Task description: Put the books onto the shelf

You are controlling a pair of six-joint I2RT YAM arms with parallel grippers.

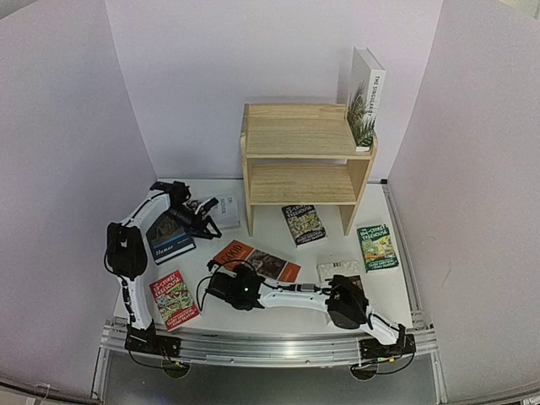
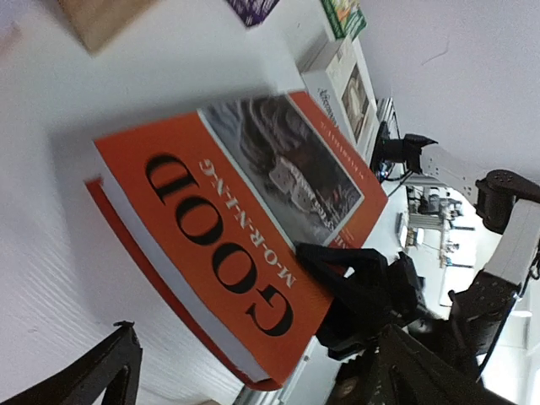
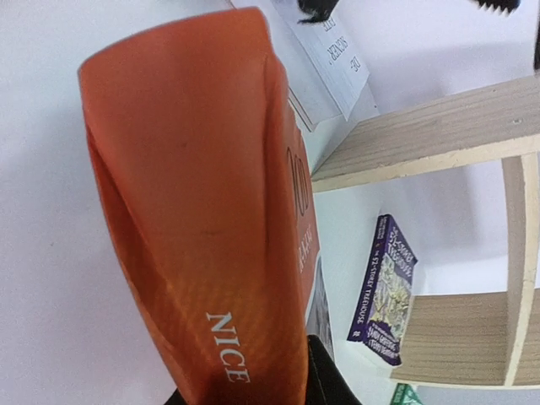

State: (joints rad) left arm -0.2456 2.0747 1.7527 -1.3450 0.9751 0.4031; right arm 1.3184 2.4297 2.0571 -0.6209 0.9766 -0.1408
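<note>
The orange "GOOD" book (image 1: 263, 261) is held tilted over the table in front of the shelf (image 1: 299, 135). My right gripper (image 1: 226, 283) is shut on its near-left end, and the spine (image 3: 211, 211) fills the right wrist view with one black finger (image 3: 325, 375) against the cover. In the left wrist view that gripper (image 2: 354, 291) clamps the book's edge. My left gripper (image 1: 202, 221) hovers open over the navy book (image 1: 169, 238) and a white book (image 1: 226, 211), holding nothing. The white palm-leaf book (image 1: 368, 93) stands on the shelf's top right.
A purple Treehouse paperback (image 1: 304, 224) lies by the shelf's foot, a green one (image 1: 377, 246) at the right and a red one (image 1: 174, 299) near the left arm's base. A white book (image 1: 337, 270) sits beside the right arm. White walls enclose three sides.
</note>
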